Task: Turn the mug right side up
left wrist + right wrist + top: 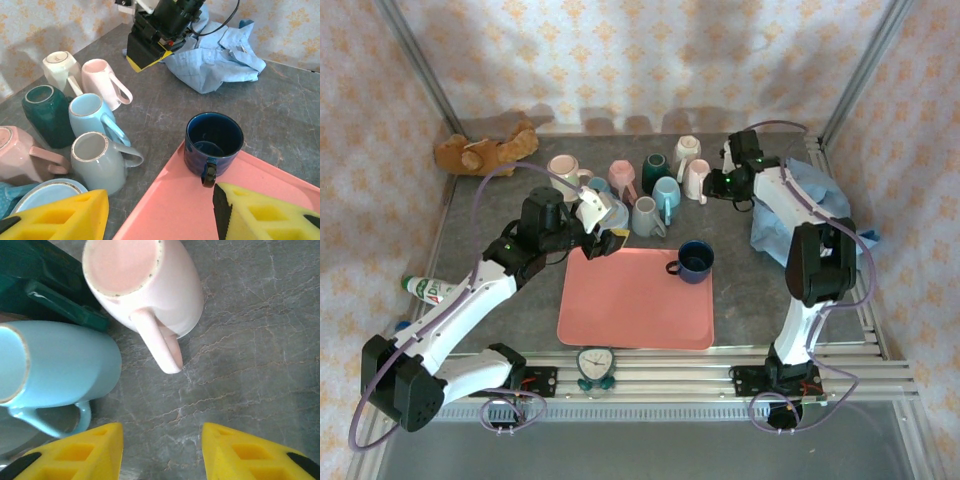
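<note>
**Blue mug upright on tray, both pincers apart**

The dark blue mug (213,142) stands mouth up at the far right corner of the pink tray (635,300). Its handle faces the tray's left side. It sits right on the corner rim, and I can't tell if the whole base is on the tray.

The left gripper (160,212) hangs well above the far half of the tray, near the mug and not touching it. Its yellow fingers (60,217) are spread with nothing between them.

The right gripper (162,440) is above bare table, just on the near side of the pale pink mug (145,285). Its jaws are apart and empty, with no contact. That mug sits bottom up with its handle pointing at the gap between the fingers.

The mug cluster is at the middle of the table's far edge:
- The light blue mug (55,365) is just beside the pale pink one, also base up.
- The dark green mug (47,112) is behind those two.
- The grey mug (97,160) is nearest the tray.
- The cream mug (60,65) is closest to the far edge, base up.
- More pink mugs are toward the left of the cluster.

A blue cloth (820,200) is bunched along the table's right edge. A teddy bear (485,150) lies in the far left corner. A bottle (430,290) lies at the left edge.
</note>
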Tool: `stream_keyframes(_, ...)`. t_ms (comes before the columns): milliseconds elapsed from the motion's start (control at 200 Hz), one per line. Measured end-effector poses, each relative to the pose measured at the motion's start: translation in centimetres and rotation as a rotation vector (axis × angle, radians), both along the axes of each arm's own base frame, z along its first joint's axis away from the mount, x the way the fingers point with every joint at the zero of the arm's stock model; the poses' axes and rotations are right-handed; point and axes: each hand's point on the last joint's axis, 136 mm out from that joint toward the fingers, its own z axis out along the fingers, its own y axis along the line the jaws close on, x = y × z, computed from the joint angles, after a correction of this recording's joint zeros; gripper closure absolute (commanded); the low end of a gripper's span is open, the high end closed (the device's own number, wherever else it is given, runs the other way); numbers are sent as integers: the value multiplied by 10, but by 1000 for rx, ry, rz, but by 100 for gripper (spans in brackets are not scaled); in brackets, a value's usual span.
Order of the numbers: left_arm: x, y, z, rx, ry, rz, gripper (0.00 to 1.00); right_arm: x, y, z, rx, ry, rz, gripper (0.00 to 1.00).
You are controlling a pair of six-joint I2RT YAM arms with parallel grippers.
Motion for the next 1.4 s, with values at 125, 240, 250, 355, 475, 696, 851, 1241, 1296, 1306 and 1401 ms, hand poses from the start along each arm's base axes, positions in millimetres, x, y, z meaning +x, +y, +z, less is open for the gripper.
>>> stream_keyframes(125, 4, -1, -10, 8, 31, 8, 42, 8, 1, -13, -23, 13, 28, 54)
stream_keyframes(240, 8, -3, -22, 15, 75, 16, 41, 13, 3, -20, -42, 13, 54, 54)
stream_keyframes(250, 8, -3, -22, 14, 78, 17, 41, 14, 3, -20, -43, 12, 56, 54)
stream_keyframes(355, 11, -4, -29, 19, 101, 24, 41, 20, 5, -23, -50, 6, 74, 56)
stream_keyframes(475, 12, -4, -32, 19, 115, 32, 41, 29, 7, -25, -53, -4, 81, 59)
stream_keyframes(696, 18, -3, -32, -4, 133, 68, 42, 37, 10, -40, -54, 2, 85, 61)
stream_keyframes(851, 31, -2, -18, -73, 110, 135, 42, 40, 12, -43, -48, -3, 89, 61)
stream_keyframes(1241, 39, 2, -18, -110, 113, 199, 42, 47, 17, -59, -38, 0, 94, 67)
stream_keyframes(1296, 39, 2, -18, -109, 113, 199, 42, 47, 17, -62, -39, 6, 95, 68)
stream_keyframes(1306, 39, 2, -18, -110, 113, 199, 42, 47, 18, -62, -39, 7, 96, 68)
stream_keyframes(1401, 39, 2, -18, -109, 113, 198, 42, 47, 20, -65, -44, 9, 100, 68)
